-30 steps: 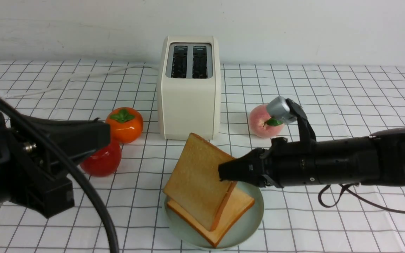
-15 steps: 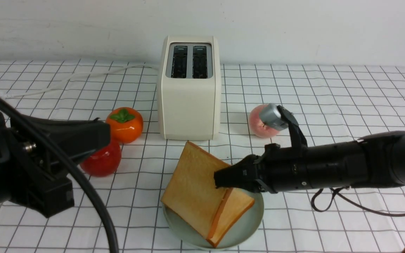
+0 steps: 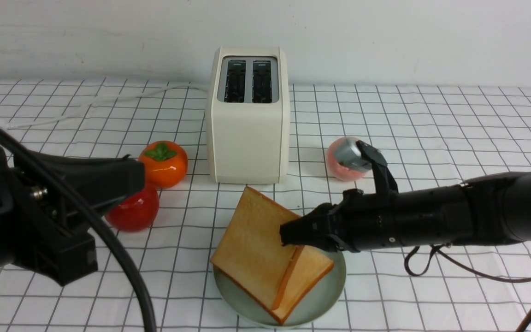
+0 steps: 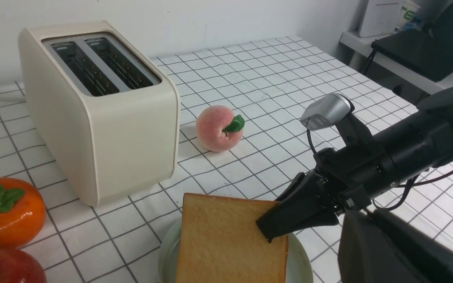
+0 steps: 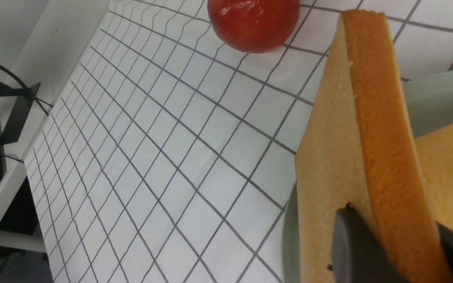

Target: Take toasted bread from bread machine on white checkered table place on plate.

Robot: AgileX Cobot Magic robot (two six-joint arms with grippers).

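The cream-white bread machine (image 3: 249, 133) stands at the back middle of the white checkered table (image 3: 431, 115); both slots look empty. The mint-green plate (image 3: 330, 295) lies in front of it. One slice of toasted bread (image 3: 314, 272) lies flat on the plate. My right gripper (image 3: 288, 235) is shut on the right edge of the second slice (image 3: 251, 249), which leans tilted with its lower edge on the first slice. The right wrist view shows the fingers (image 5: 352, 243) clamping that slice's crust (image 5: 383, 129). My left gripper (image 3: 127, 177) hangs at the left, away from the plate, holding nothing I can see.
An orange persimmon (image 3: 164, 163) and a red apple (image 3: 134, 210) sit left of the toaster and plate. A pink peach (image 3: 339, 163) sits right of the toaster, partly behind my right wrist. The toaster's white cord (image 3: 85, 108) runs back left. A wall closes the far side.
My right gripper has come down and slightly left with the second slice. The slice now leans lower, its bottom edge on the slice on the plate. The left arm has not moved.
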